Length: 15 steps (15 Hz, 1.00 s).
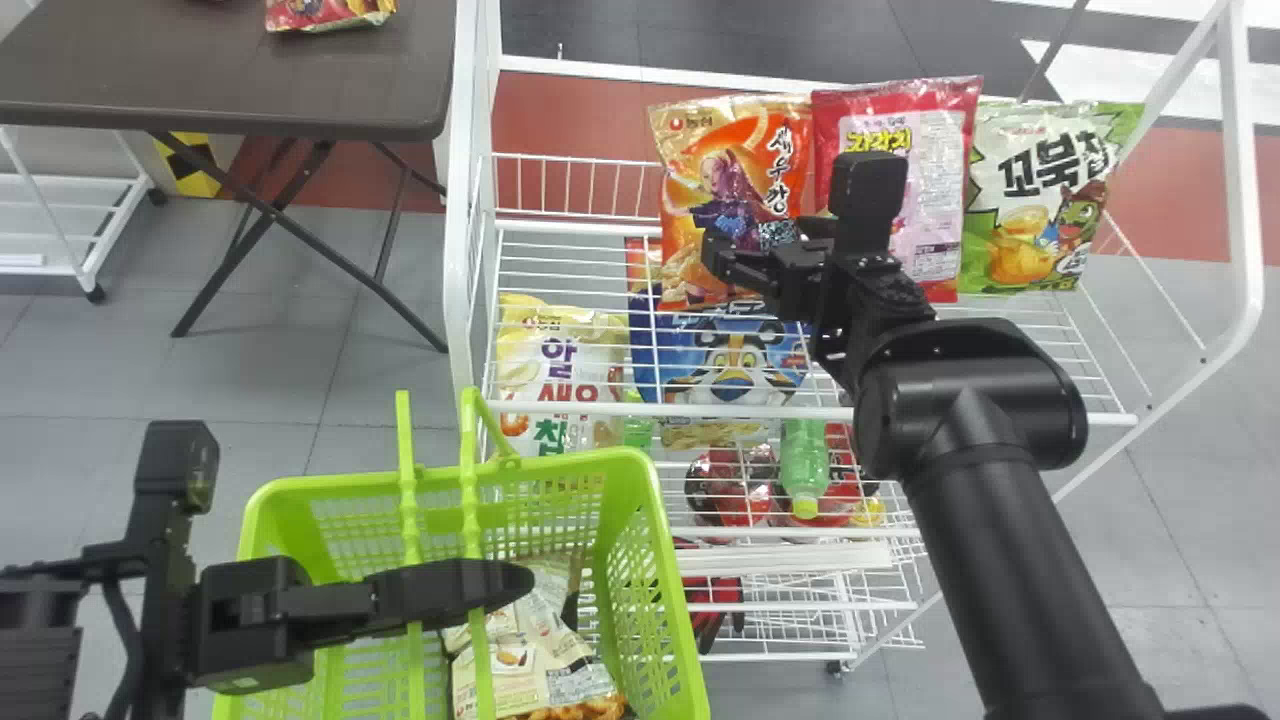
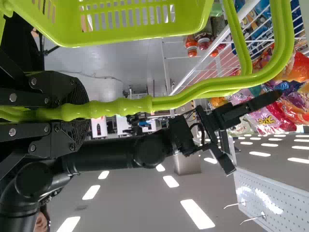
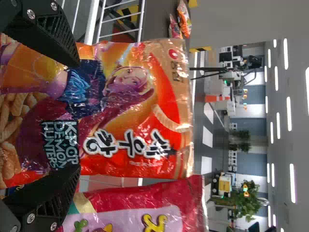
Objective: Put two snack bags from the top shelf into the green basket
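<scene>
Holds right arm (image 1: 1000, 530) slanted up from five o'clock, bending wrist toward ten. Has right pincer (image 1: 752, 242) spread apart at orange snack bag (image 1: 730, 185), upright at twelve o'clock on top shelf (image 1: 580, 408). Points left pincer (image 1: 515, 585) at three, clamped on handle (image 1: 468, 500) of green basket (image 1: 570, 463), seven o'clock.

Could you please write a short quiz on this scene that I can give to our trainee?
1. True or false: the right tool has its fingertips pressed together.
2. Multiple choice: what is the left tool gripping?
a) a bottle
b) the handles of the green basket
c) the edge of the dark table
3. Fill in the blank: on the top shelf, the pink bag stands between the orange bag and the ____ bag.

Key: 1. false; 2. b; 3. green-and-white
</scene>
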{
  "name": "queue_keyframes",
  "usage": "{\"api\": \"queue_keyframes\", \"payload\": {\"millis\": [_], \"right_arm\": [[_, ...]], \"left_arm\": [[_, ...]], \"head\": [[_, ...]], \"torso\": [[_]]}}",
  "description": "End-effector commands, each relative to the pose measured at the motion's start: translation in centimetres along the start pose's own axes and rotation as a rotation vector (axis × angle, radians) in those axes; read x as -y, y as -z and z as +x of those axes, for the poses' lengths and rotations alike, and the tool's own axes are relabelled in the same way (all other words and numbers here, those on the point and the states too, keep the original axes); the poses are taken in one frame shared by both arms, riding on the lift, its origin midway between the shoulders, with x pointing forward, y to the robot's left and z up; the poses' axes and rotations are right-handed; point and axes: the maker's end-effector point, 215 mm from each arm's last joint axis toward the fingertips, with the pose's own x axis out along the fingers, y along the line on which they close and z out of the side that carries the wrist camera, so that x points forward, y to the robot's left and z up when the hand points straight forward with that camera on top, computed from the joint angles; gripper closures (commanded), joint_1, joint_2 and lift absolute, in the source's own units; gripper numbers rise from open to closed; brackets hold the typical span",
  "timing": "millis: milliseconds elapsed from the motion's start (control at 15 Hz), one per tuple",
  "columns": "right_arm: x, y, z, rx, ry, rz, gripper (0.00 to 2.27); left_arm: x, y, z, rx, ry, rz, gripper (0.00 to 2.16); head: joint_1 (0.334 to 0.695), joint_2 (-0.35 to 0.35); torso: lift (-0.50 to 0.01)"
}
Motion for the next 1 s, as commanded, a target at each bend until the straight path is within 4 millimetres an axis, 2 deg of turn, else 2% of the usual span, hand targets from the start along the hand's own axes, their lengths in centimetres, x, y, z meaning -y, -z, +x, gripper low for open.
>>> {"api": "queue_keyframes", "payload": {"millis": [0, 133, 267, 333, 400, 467, 533, 733, 867, 933], "right_arm": [[-1.2, -0.1, 1.4, -0.008, -0.025, -0.022, 0.05], [-2.7, -1.2, 2.0, 0.011, -0.044, -0.053, 0.05], [-3.2, -2.0, 2.7, 0.012, -0.053, -0.078, 0.09], [-3.3, -2.0, 2.7, 0.009, -0.059, -0.086, 0.3], [-3.4, -2.0, 2.8, 0.008, -0.065, -0.091, 0.69], [-3.3, -1.8, 2.8, 0.001, -0.061, -0.102, 1.34], [-3.2, -1.1, 2.8, -0.015, -0.058, -0.103, 1.83], [-2.8, 0.0, 2.6, -0.034, -0.05, -0.116, 2.24], [-2.9, 0.2, 2.2, -0.021, -0.05, -0.115, 2.24], [-2.8, 1.0, 1.9, -0.023, -0.047, -0.116, 2.24]], "left_arm": [[0.0, 0.0, 0.2, -0.008, 0.002, -0.002, 2.14], [0.0, 0.0, 0.1, -0.007, 0.003, -0.003, 2.14], [0.1, 0.1, 0.1, -0.008, 0.005, -0.003, 2.14], [0.1, 0.1, 0.1, -0.009, 0.003, -0.001, 2.14], [0.0, 0.2, 0.0, -0.008, 0.002, -0.004, 2.14], [0.0, 0.2, -0.1, -0.008, 0.001, -0.005, 2.14], [0.0, 0.2, -0.1, -0.008, 0.002, -0.005, 2.14], [0.0, 0.2, -0.1, -0.008, 0.002, -0.005, 2.14], [0.0, 0.3, -0.1, -0.007, 0.003, -0.008, 2.14], [0.0, 0.3, -0.2, -0.005, 0.003, -0.007, 2.14]], "head": [[0.695, -0.131], [0.695, -0.12], [0.695, -0.104], [0.695, -0.098], [0.695, -0.093], [0.695, -0.086], [0.695, -0.084], [0.695, -0.086], [0.695, -0.091], [0.695, -0.092]], "torso": [[-0.001], [-0.001], [-0.001], [-0.001], [-0.001], [-0.001], [-0.001], [-0.001], [-0.001], [-0.001]]}}
